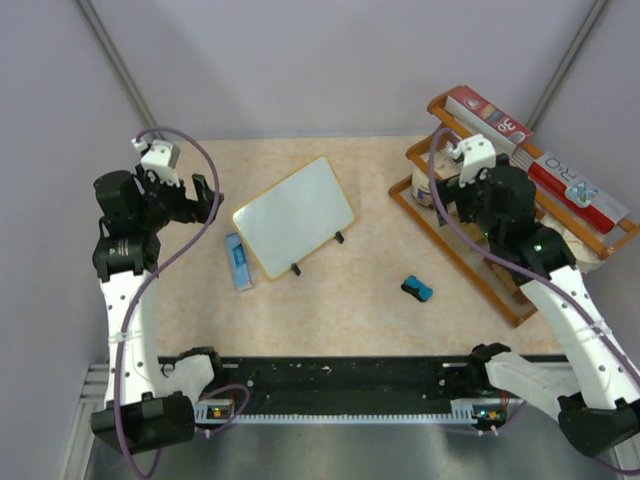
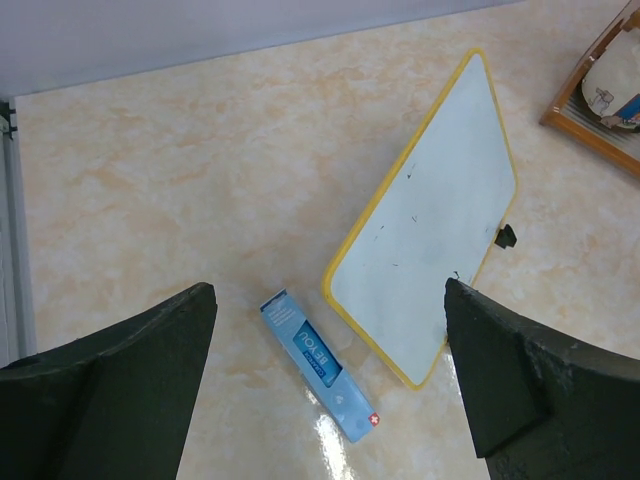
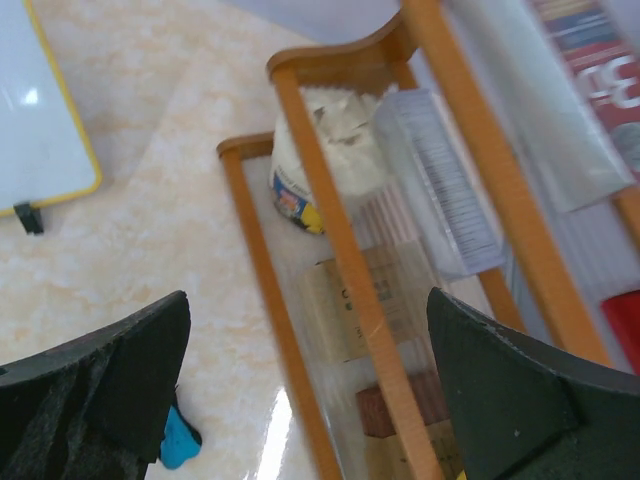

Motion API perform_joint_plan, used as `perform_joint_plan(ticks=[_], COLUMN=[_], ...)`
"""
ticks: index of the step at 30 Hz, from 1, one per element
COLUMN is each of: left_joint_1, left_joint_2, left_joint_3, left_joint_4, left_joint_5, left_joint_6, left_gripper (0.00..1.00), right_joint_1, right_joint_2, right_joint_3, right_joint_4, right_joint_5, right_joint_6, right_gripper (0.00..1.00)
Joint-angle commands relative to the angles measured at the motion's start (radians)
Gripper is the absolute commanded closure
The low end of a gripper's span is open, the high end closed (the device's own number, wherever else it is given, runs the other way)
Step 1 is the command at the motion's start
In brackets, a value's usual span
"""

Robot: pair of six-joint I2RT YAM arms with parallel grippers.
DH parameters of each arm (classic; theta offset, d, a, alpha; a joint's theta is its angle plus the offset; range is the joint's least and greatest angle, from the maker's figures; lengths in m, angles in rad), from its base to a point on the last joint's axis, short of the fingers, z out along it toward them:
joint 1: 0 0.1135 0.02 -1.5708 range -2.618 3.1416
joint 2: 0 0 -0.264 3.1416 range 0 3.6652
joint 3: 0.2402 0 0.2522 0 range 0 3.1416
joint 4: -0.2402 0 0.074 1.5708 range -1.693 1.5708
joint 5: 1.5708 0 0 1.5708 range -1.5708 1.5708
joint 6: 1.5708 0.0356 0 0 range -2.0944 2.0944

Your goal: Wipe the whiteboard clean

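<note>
The whiteboard [image 1: 293, 215] lies tilted on the beige table, white with a yellow frame and two black feet on its near edge. In the left wrist view the whiteboard [image 2: 425, 225] shows only a few tiny dark specks. My left gripper [image 1: 207, 198] hangs open above the table, left of the board, with nothing between its fingers [image 2: 328, 290]. My right gripper [image 1: 437, 190] is open too, raised over the front of the wooden rack [image 3: 308, 297]. A small blue-black eraser block [image 1: 417, 290] rests on the table right of the board, and its blue end [image 3: 178, 440] shows by my right gripper's left finger.
A narrow blue box [image 1: 238, 262] lies just left of the board's near corner [image 2: 320, 365]. A wooden rack [image 1: 455, 255] at the right holds a jar [image 3: 300, 180], flat packets and red-and-white boxes [image 1: 490, 115]. Grey walls close in the table at the back and sides.
</note>
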Motion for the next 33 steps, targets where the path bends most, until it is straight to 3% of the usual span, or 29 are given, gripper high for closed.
perform_joint_plan(ticks=[1, 8, 15, 33], left_joint_1=[0.002, 0.002, 0.003, 0.002], left_joint_2=[-0.047, -0.060, -0.073, -0.027], left_joint_3=[-0.024, -0.059, -0.120, -0.180], left_joint_4=[0.052, 0.070, 0.164, 0.280], left_joint_5=[-0.041, -0.042, -0.062, -0.084], left_joint_6=[-0.035, -0.053, -0.074, -0.076], left_gripper=[0.01, 0.01, 0.01, 0.01], right_joint_1=[-0.061, -0.076, -0.076, -0.078], right_joint_2=[-0.056, -0.107, -0.111, -0.074], right_joint_3=[0.116, 0.145, 0.127, 0.103], right_joint_4=[0.019, 0.049, 0.126, 0.155], right_joint_5=[0.042, 0.065, 0.190, 0.221], right_joint_6=[0.033, 0.093, 0.054, 0.041], right_gripper=[0.01, 0.01, 0.01, 0.01])
